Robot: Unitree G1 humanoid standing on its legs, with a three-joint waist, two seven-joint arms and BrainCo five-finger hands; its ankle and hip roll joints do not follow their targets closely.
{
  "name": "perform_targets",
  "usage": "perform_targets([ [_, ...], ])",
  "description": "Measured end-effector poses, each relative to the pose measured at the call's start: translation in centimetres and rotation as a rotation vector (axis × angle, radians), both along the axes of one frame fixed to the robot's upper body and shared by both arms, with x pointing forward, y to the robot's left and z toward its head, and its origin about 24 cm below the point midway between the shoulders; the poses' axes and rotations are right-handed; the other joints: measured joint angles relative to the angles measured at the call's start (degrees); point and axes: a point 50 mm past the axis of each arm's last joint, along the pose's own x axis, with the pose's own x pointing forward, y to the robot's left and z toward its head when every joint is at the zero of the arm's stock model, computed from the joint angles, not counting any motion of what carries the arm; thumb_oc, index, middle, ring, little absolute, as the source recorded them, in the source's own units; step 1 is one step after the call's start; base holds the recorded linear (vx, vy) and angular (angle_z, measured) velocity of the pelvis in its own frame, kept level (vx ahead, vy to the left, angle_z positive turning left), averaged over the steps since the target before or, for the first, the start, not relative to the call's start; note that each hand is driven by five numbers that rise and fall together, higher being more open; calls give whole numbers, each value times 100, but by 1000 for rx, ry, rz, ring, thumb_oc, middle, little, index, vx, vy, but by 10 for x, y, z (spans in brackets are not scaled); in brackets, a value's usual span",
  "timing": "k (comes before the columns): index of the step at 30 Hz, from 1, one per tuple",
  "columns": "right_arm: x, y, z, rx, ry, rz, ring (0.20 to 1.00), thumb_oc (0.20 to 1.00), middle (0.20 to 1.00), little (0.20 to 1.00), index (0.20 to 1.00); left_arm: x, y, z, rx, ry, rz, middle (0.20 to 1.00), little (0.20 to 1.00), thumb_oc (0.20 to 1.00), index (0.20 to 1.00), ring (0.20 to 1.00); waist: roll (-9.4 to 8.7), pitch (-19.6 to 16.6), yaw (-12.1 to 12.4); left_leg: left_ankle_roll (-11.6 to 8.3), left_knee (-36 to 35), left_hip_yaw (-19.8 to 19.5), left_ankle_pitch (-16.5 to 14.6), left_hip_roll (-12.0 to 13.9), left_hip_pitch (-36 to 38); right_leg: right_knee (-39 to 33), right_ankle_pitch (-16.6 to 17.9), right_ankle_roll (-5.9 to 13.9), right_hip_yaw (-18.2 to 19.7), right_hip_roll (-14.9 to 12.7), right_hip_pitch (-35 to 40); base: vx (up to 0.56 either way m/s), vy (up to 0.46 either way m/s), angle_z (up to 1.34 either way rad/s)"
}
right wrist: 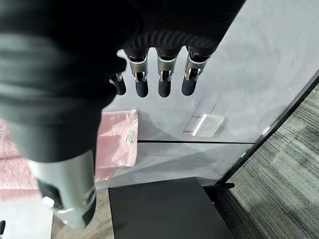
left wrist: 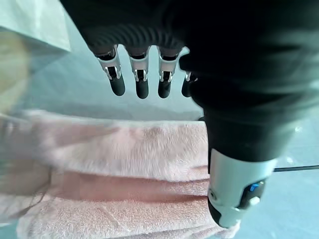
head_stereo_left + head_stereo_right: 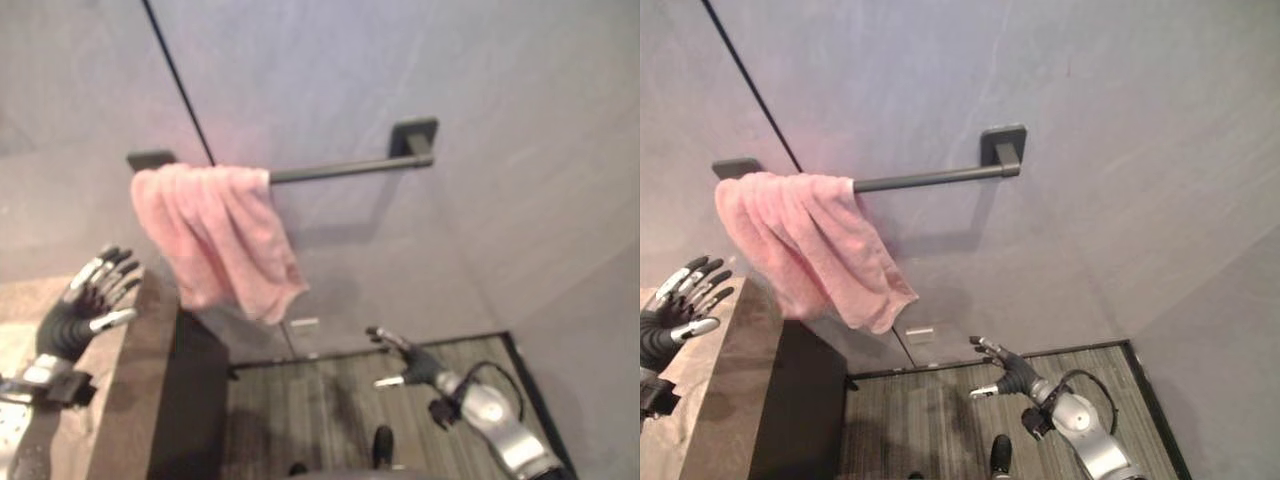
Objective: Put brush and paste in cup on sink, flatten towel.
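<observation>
A pink towel hangs bunched at the left end of a dark wall bar; it also fills much of the left wrist view as pink towel. My left hand is raised over the brown counter, below and left of the towel, fingers straight and apart, holding nothing. My right hand hangs low over the floor at the right, fingers relaxed and empty, well away from the towel. The left hand's fingers and the right hand's fingers stand straight.
A brown stone counter with a dark cabinet below stands at the left. The grey wall carries a small white outlet. Grey striped floor lies at the lower right.
</observation>
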Motion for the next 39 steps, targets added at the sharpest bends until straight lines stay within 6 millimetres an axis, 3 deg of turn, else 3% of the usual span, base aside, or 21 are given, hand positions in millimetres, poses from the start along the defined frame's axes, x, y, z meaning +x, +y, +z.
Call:
perform_targets([
  [8,-1,0,0,1,6,9,1000,1000,1000,1000,1000,2,0,3,8,-15,1,1000,1000,1000,1000,1000,31,-24,-8,0,0,-49,0,-2,-2,0,-1,-2,-22,-3,8,-1,1,0],
  [13,-1,1,-1,2,10,13,1000,1000,1000,1000,1000,20,-9,1,-6,-33,-43,1000,1000,1000,1000,1000,40,-40,-29,0,0,-64,0,-7,-16,1,0,-1,-35,-7,2,0,0,0],
  [20,-3,-2,-2,-9,19,12,1000,1000,1000,1000,1000,31,-1,-5,-30,-21,26,1000,1000,1000,1000,1000,28,-52,-163,1,0,-41,2,-19,-127,1,27,-16,-5,-8,-122,3,2,0],
  [34,-2,-6,-1,-27,18,17,1000,1000,1000,1000,1000,42,1,2,-25,-58,69,1000,1000,1000,1000,1000,-156,42,-261,-4,-1,89,-6,2,-308,0,24,10,97,35,-359,44,5,-4],
  [35,0,-6,0,-27,12,19,1000,1000,1000,1000,1000,42,1,2,-25,-59,69,900,900,900,900,900,-170,50,-258,-5,-2,98,-7,2,-308,0,24,10,105,37,-363,76,0,-2],
  [36,0,-6,1,-26,9,20,1000,1000,1000,1000,1000,42,1,2,-25,-60,67,620,620,620,620,620,-180,55,-259,-5,-2,102,-7,2,-310,0,24,10,110,38,-370,51,-1,-3],
  [38,2,-5,2,-26,4,23,1000,1000,1000,1000,1000,44,0,5,-9,-60,56,479,479,479,479,479,-230,83,-248,-7,-1,110,-6,4,-331,0,24,10,118,39,-394,60,-4,-2],
  [39,2,-5,2,-25,5,24,1000,1000,1000,1000,1000,47,-3,5,6,-47,28,454,454,454,454,454,-259,93,-260,-8,-1,113,-6,13,-331,0,23,10,119,50,-394,94,-4,-1],
])
